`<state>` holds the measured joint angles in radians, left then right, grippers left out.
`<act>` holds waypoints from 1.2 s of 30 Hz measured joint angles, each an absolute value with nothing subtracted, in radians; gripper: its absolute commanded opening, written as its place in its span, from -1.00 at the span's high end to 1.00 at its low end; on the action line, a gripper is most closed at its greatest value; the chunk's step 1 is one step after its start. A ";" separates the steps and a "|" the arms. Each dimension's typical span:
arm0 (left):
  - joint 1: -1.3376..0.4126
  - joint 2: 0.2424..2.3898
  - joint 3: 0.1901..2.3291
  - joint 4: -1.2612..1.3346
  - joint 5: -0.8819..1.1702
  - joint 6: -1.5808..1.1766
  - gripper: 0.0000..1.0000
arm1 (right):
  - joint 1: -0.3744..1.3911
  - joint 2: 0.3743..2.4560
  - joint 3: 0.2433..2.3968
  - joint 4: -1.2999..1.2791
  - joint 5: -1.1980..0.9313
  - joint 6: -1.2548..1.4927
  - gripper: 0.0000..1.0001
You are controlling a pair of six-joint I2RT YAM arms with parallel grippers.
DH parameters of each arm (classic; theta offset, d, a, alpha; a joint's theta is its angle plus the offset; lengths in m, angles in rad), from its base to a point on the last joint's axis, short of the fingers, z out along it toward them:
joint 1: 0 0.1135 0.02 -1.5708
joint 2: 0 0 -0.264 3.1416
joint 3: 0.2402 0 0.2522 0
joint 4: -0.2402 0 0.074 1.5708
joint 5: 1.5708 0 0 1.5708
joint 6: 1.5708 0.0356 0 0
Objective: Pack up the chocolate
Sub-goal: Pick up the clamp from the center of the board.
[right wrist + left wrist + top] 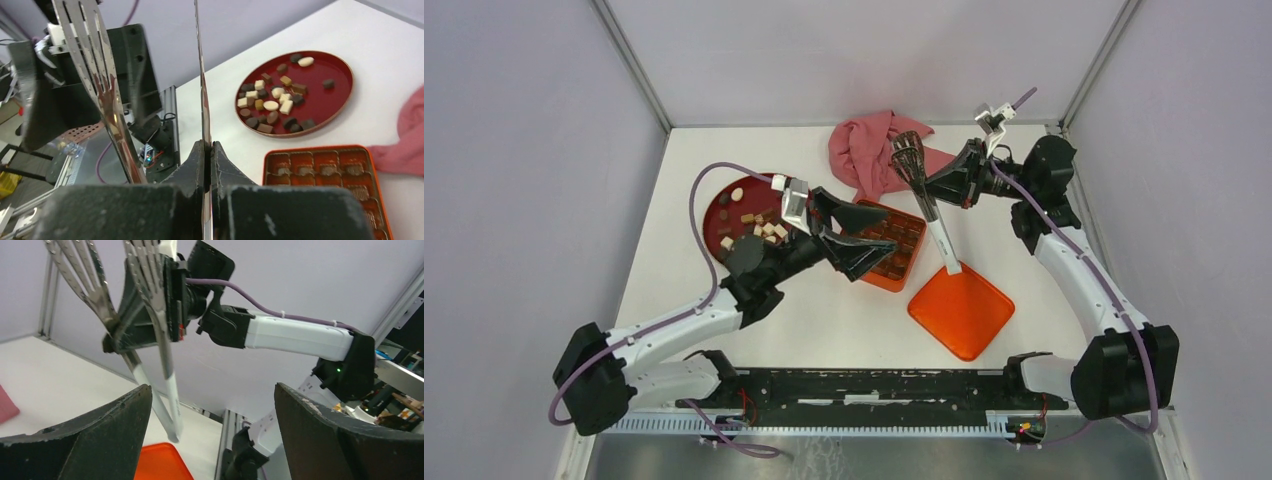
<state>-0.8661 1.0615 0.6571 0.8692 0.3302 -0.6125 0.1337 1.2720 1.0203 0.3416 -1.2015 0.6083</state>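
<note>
**Right gripper pinching tongs, left gripper spread above the tin**

Reaching in from the far right corner, the right arm folds back toward the table's middle. The right gripper has its fingers pressed together on one thin metal blade of the tongs. The slotted heads point toward the pink cloth, and the white handles slant down toward the orange lid.

The left arm stretches diagonally from its base, its wrist tilted so that its camera looks up and across at the other arm. The left gripper stands wide apart with nothing between its fingers, over the left part of the orange tin.

The chocolate lies in a loose heap on the round red plate, left of the tin, and neither gripper touches it.

From above, the left arm covers much of the tin and the plate's right rim. The tin's cells hold something brown and ribbed, possibly liners or pieces; I cannot tell which.
</note>
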 measured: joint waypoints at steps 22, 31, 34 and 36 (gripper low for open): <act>-0.923 1.321 0.875 0.974 0.342 -0.532 0.34 | 0.229 1.222 1.016 0.476 -1.211 0.728 1.00; -0.921 1.365 0.899 0.995 0.392 -0.527 0.96 | 0.232 1.222 1.008 0.430 -1.207 0.699 1.00; -0.920 1.366 0.898 1.003 0.430 -0.518 0.96 | 0.229 1.234 1.018 0.371 -1.193 0.666 1.00; -0.921 1.365 0.898 1.002 0.453 -0.498 0.96 | 0.227 1.254 1.028 0.341 -1.185 0.653 1.00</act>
